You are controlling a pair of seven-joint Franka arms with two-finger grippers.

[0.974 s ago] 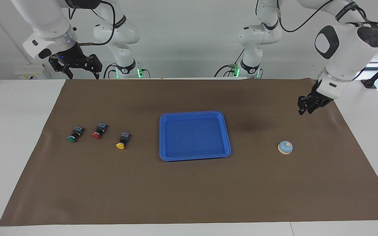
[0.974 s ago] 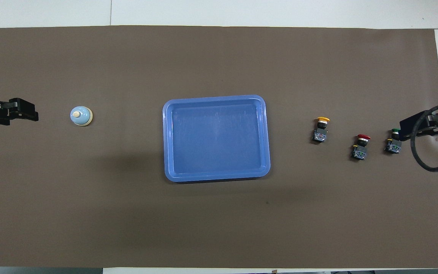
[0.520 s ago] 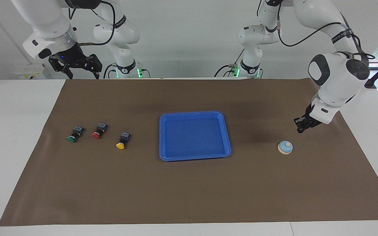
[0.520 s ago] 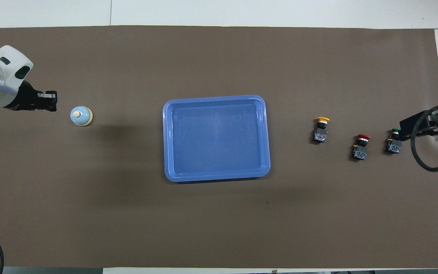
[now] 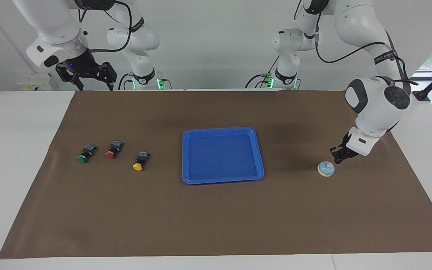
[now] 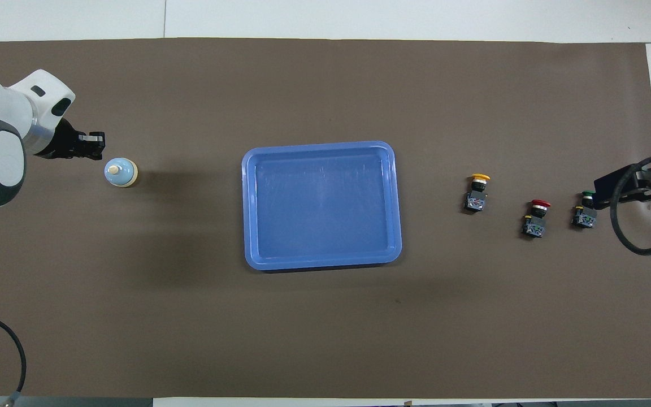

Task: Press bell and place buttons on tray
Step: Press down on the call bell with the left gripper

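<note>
In the overhead view the right gripper point(image 6: 605, 189) is cut off by the picture's edge and partly covers the green button point(image 6: 584, 210). The left gripper point(image 5: 336, 154) fingertips are near the bell point(image 5: 326, 168) but not in contact.

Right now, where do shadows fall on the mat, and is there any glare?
Facing view: a soft dark patch lies on the mat between tray and bell. Overhead view: the same smudge sits beside the bell; faint sheen streaks the tray floor; no strong glare.
</note>
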